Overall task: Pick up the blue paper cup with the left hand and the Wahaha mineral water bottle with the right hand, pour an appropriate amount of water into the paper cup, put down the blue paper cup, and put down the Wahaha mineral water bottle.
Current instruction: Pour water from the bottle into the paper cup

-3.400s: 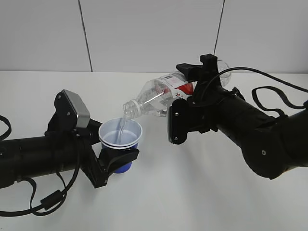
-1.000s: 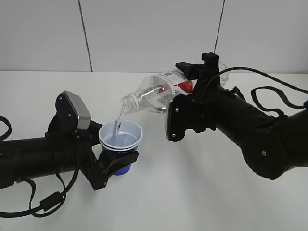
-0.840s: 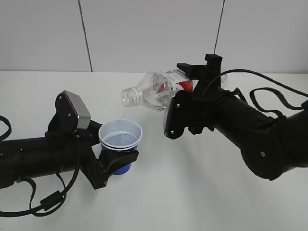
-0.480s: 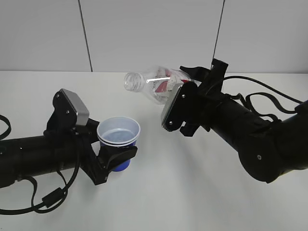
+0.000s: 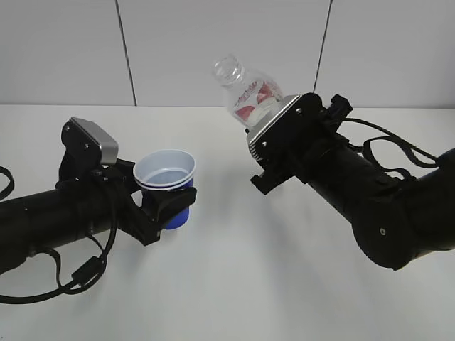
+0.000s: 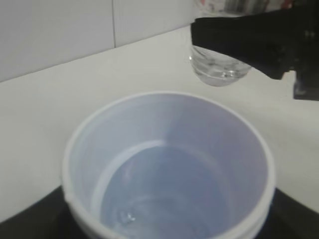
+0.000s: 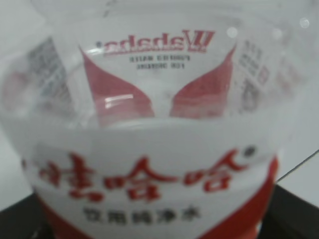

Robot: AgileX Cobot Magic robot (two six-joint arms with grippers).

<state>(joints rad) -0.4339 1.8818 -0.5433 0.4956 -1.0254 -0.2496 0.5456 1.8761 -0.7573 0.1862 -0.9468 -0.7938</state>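
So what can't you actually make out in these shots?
- Wahaha mineral water bottle: its lower body, exterior view, hidden behind the right end effector.
- Bottle's water level: right wrist view, blurred close-up.
- Blue paper cup: its middle, exterior view, behind the left end effector.

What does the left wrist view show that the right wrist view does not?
Only the left wrist view shows the blue paper cup from above, white inside, with the water shallow in its bottom, and the table beyond. Only the right wrist view shows the label close up, red and white with Wahaha lettering. Both show the Wahaha mineral water bottle: in the left wrist view only its clear bottom end and part of its label.
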